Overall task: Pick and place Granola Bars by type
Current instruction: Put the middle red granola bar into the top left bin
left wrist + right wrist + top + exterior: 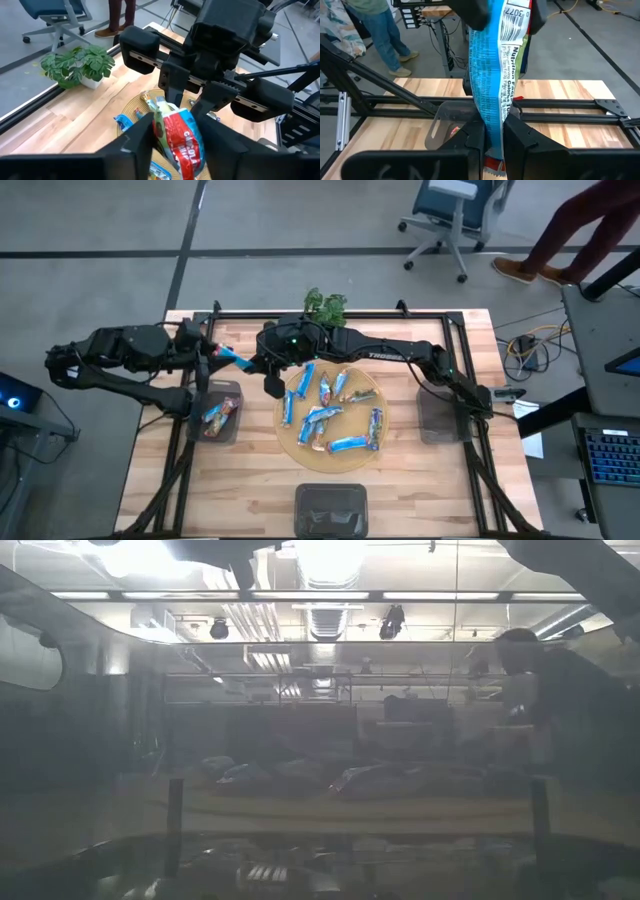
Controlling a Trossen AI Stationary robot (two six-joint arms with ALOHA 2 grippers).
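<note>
One granola bar [234, 358], blue with a red and white label, hangs in the air between my two grippers, above the table between the left grey bin [215, 418] and the round woven plate [372, 455]. My left gripper [218, 356] is closing on one end of it and my right gripper [258, 365] is shut on the other. Several more blue bars [322, 418] lie flat on the plate. A few bars [218, 416] lie in the left bin. My left gripper is closing on the bar's label end [176, 142] between its two fingers, coming level from the table's left, along the bar. The bar is clear of the table. My right gripper pinches the bar's other end [493, 131] between its two fingers [476, 141], coming from the table's right, along the bar. The bar stretches from it toward my left gripper [485, 10].
A grey bin [440, 418] stands right of the plate and another [330, 506] at the near edge. A small green plant [325, 305] stands at the far edge. A black frame runs around the table. A person walks beyond the far right corner [575, 230].
</note>
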